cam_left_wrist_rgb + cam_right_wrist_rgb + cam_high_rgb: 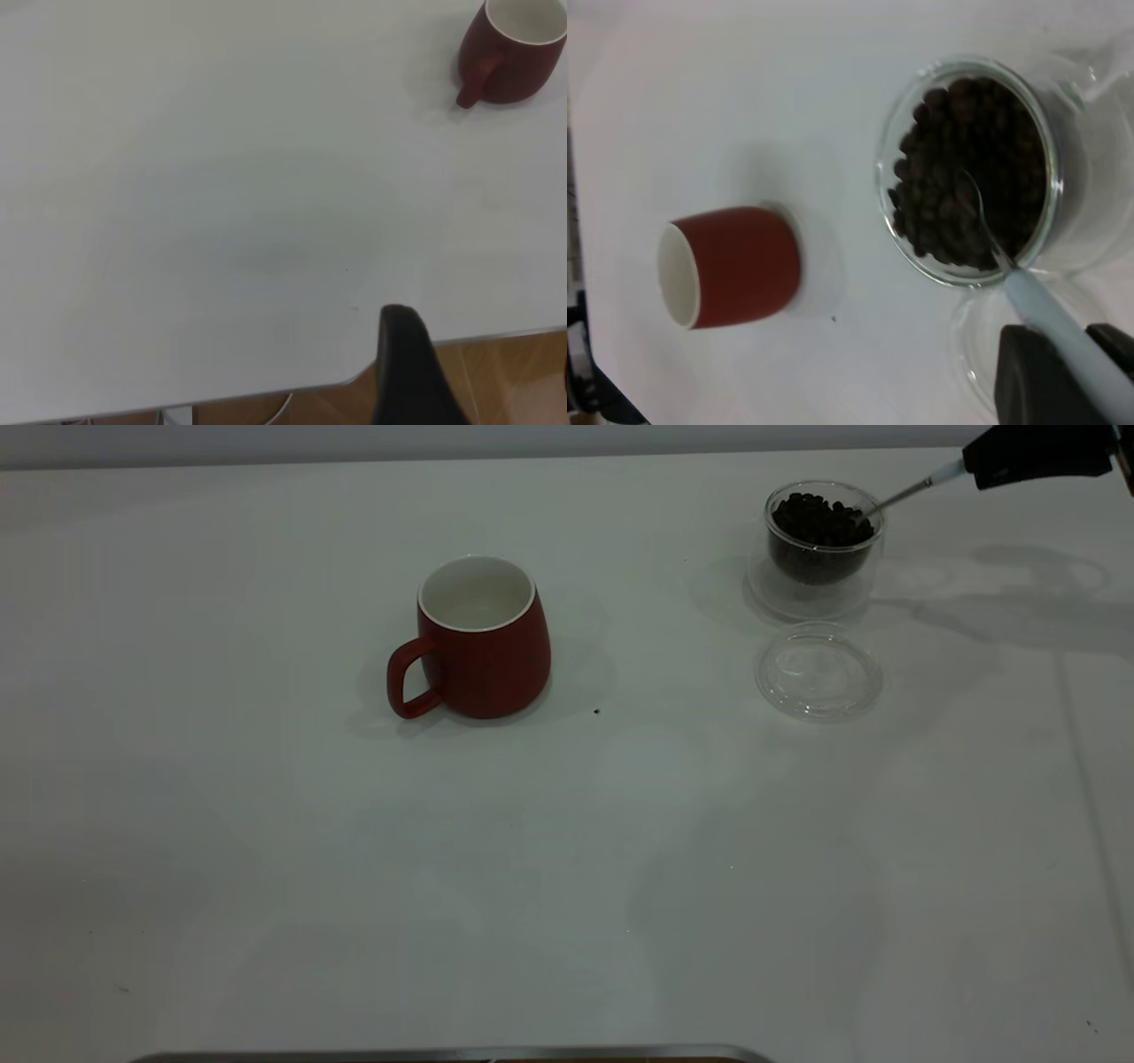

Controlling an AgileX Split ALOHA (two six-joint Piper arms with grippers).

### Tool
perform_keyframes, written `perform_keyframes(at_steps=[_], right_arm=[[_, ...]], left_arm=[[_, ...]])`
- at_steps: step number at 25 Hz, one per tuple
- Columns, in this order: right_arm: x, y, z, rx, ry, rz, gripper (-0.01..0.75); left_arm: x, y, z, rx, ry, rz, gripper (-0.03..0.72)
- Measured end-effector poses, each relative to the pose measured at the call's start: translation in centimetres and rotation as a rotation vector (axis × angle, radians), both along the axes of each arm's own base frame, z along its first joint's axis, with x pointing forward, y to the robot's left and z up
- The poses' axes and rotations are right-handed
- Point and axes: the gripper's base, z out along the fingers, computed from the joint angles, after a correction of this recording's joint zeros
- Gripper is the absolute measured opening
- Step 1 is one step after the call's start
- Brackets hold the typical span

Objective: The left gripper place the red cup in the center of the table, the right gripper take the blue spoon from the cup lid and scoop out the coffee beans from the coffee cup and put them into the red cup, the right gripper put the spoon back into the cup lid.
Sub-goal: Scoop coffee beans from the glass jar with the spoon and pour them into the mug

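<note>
From outside, my right gripper point(970, 469) clamps the blue spoon point(912, 489), its bowl dipped into the coffee beans point(819, 521) in the glass coffee cup point(822, 549) just below me. The cup lid point(818, 670) lies beside it. The red cup point(483, 638) stands upright well away.

My left wrist view shows one finger point(409, 372) of my left gripper; the gripper is mostly open.

My right wrist view: spoon tip among beans.

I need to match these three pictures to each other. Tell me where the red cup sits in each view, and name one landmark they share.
Exterior view: red cup stands upright left of centre, handle toward the lower left.
Left wrist view: red cup in the upper right corner, partly cut off.
Right wrist view: red cup at lower left, beside the glass coffee cup.
Shared landmark: the white table, seen in all three views.
</note>
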Motion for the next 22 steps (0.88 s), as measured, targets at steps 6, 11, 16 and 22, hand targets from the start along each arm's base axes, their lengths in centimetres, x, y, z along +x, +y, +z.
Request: perform_keyframes(at_steps=[6, 11, 16, 22], right_arm=[[-0.04, -0.46, 0.19, 0.025, -0.011, -0.006, 0.113], [-0.19, -0.70, 0.25, 0.041, -0.011, 0.002, 0.113], [-0.28, -0.92, -0.32, 0.091, -0.007, -0.005, 0.113], [0.13, -0.72, -0.27, 0.149, -0.045, -0.034, 0.113]], left_arm=[[0.00, 0.00, 0.00, 0.000, 0.000, 0.000, 0.472], [0.00, 0.00, 0.00, 0.000, 0.000, 0.000, 0.472], [0.00, 0.00, 0.00, 0.000, 0.000, 0.000, 0.472], [0.00, 0.00, 0.00, 0.000, 0.000, 0.000, 0.472]])
